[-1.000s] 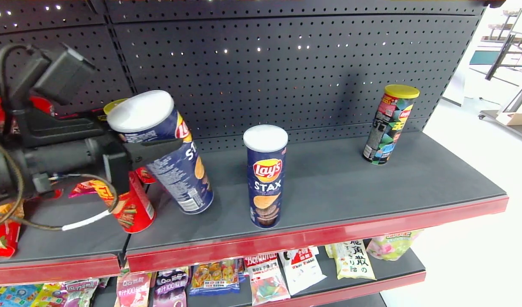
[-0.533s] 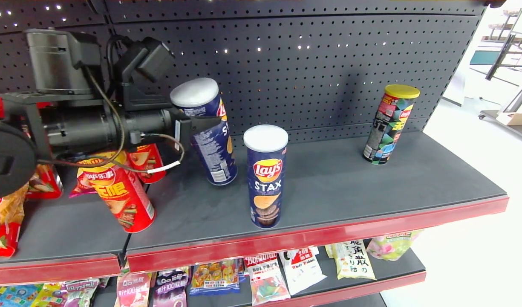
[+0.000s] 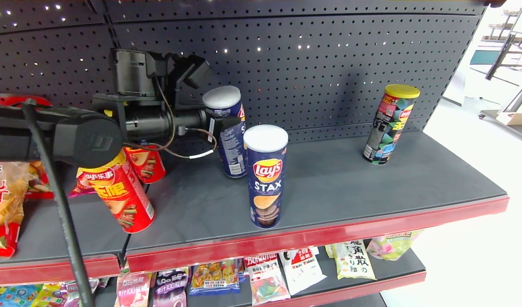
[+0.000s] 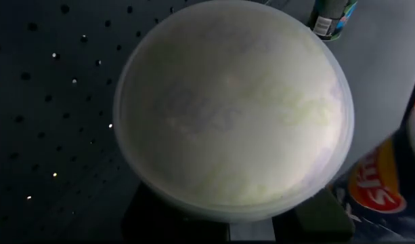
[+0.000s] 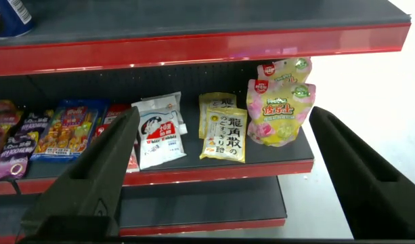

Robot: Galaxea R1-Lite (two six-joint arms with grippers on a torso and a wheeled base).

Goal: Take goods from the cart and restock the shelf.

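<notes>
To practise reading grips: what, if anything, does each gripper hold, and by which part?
Left gripper: the rear blue chip can, by its side just below the lid. Right gripper: open, holding nothing.

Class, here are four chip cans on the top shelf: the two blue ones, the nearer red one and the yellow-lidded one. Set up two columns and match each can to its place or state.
Column one
1. rear blue can
2. front blue can
3. nearer red can
4. yellow-lidded can

Column two
A. far right, near the pegboard
B. gripped by the left gripper
C. standing free near the shelf front edge
D. farthest left of the four

Pairs: 1-B, 2-C, 3-D, 4-A
</notes>
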